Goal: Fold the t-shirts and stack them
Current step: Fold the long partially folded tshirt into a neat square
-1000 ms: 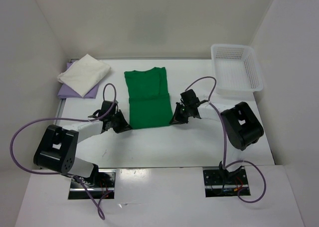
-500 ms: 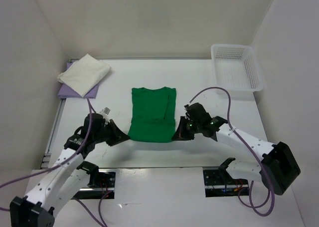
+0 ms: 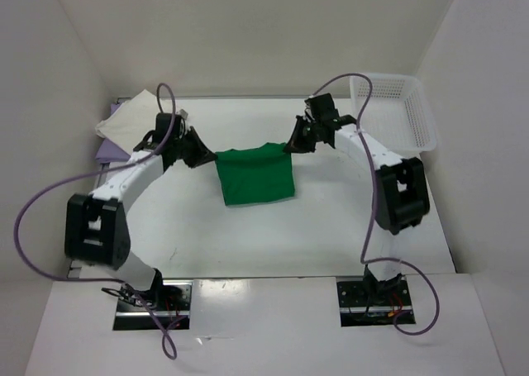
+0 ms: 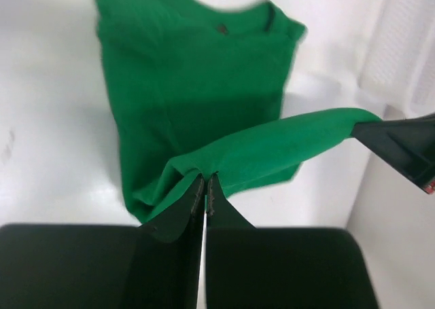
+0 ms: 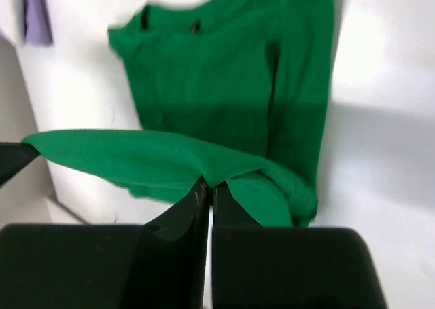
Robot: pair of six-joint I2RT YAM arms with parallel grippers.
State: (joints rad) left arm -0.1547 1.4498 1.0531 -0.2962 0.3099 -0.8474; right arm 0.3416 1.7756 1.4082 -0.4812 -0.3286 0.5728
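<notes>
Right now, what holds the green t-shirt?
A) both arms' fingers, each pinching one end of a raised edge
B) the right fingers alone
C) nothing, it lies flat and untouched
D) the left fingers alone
A: the left fingers and the right fingers are each shut on one end of the green t-shirt, with its raised edge stretched between them.

Arms stretched forward; left hand (image 3: 204,155), right hand (image 3: 290,147) pinched closed, pointing inward

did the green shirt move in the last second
Yes. The near hem of the green t-shirt has been lifted and carried toward the far side, from well short of the white basket to about level with its near rim.
</notes>
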